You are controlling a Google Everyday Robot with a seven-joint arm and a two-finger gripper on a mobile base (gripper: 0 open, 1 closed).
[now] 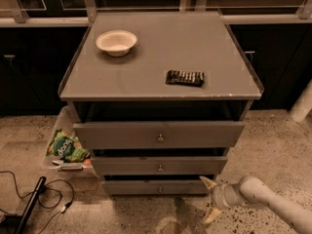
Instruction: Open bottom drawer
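The bottom drawer (136,187) is the slimmest grey front at the foot of the grey cabinet, with a small brass knob (160,189) at its centre. It stands out a little less than the middle drawer (158,165) and the top drawer (158,135) above it. My gripper (208,199) comes in from the lower right on a white arm, low by the floor, just right of the bottom drawer's right end. Its two pale fingers (208,182) are spread apart, one above and one below, holding nothing.
On the cabinet top (161,52) sit a white bowl (116,42) and a dark snack bar (185,78). A clear bin (57,130) with a green chip bag (67,147) stands left of the cabinet. Black cables (34,199) lie on the speckled floor at lower left.
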